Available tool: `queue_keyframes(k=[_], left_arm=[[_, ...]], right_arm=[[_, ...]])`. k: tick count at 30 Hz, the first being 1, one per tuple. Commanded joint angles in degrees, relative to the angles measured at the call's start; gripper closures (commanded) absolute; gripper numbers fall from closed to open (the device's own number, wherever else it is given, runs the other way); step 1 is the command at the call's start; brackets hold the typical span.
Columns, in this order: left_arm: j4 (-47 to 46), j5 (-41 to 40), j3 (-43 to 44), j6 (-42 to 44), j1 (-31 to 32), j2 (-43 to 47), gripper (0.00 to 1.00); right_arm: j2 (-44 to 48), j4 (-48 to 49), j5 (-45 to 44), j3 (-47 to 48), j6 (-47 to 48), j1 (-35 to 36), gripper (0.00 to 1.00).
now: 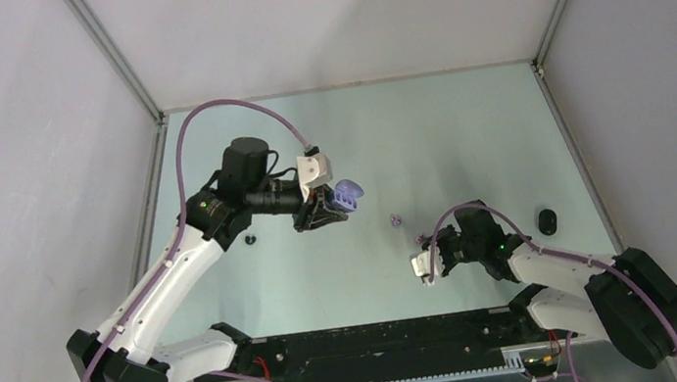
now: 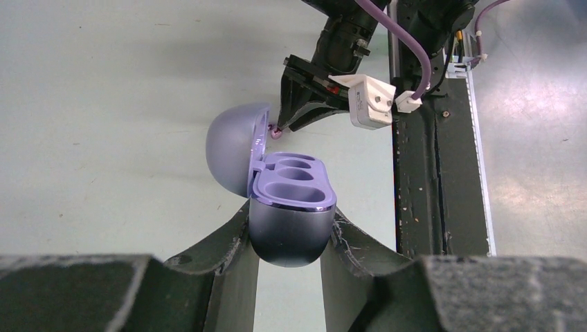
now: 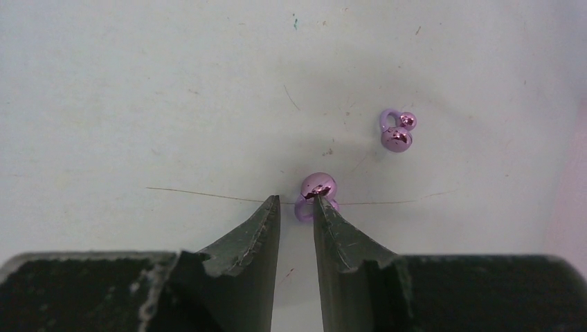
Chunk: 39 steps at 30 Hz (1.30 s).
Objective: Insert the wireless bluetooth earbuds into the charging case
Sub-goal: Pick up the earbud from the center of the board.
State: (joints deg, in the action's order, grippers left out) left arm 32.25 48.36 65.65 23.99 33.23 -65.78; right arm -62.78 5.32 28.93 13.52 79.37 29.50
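Right gripper (image 3: pixel 296 201): it is down low on the table (image 3: pixel 138 104). Its two fingers have only a thin gap between them.
Grip: the near purple earbud (image 3: pixel 318 187) sits right at the tips. It touches one finger, and a bit of it is in the gap. I cannot tell if it is pinched yet.
Step now: I think this is the pick-up of that earbud.
How to do it well: the earbud is tiny, round and shiny, so it could pop out sideways. Get one tip on each side of it. Squeeze gently, then lift slowly and straight up.
Far purple earbud (image 3: pixel 396 133): it lies on the table near the first one but does not touch it. Try not to bump it.
Left gripper (image 2: pixel 289 228): it is clamped tight on the round bottom of the charging case (image 2: pixel 291 207). It seems to hold the case up off the table.
Lid (image 2: pixel 232 145): it is wide open and tipped back.
Cups (image 2: pixel 294 180): the hollows inside the case look empty, so no earbud is in yet.
Way to go: the case is close to the right gripper. The carry looks short.
At the case: put the earbud right over a cup, lower it softly, and only then let go.
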Motion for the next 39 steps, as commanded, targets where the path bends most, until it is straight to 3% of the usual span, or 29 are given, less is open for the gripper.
queue_keyframes(k=[1, 11, 22, 29, 39], left_arm=[[-1.2, 0.5, 0.1, -0.1, -0.2, 1.4, 0.96], [-1.1, 0.6, 0.1, -0.1, -0.2, 1.5, 0.96], [-1.2, 0.9, 0.3, -0.3, -0.2, 1.5, 0.96], [-1.2, 1.0, 0.3, -0.4, -0.2, 1.2, 0.96], [-2.1, 1.0, -0.5, -0.8, -0.2, 1.0, 0.95]], right_arm=[[-2.7, -2.2, -1.6, 0.1, -0.2, 0.7, 0.71], [-4.7, -0.6, -2.8, 0.4, -0.6, 1.3, 0.71], [-7.1, 7.9, -5.5, 0.1, -4.0, 2.4, 0.83], [-5.9, 13.8, -6.6, -0.7, -6.7, 3.3, 0.86], [-1.2, 12.4, -6.3, 0.6, -11.7, 3.8, 0.89]])
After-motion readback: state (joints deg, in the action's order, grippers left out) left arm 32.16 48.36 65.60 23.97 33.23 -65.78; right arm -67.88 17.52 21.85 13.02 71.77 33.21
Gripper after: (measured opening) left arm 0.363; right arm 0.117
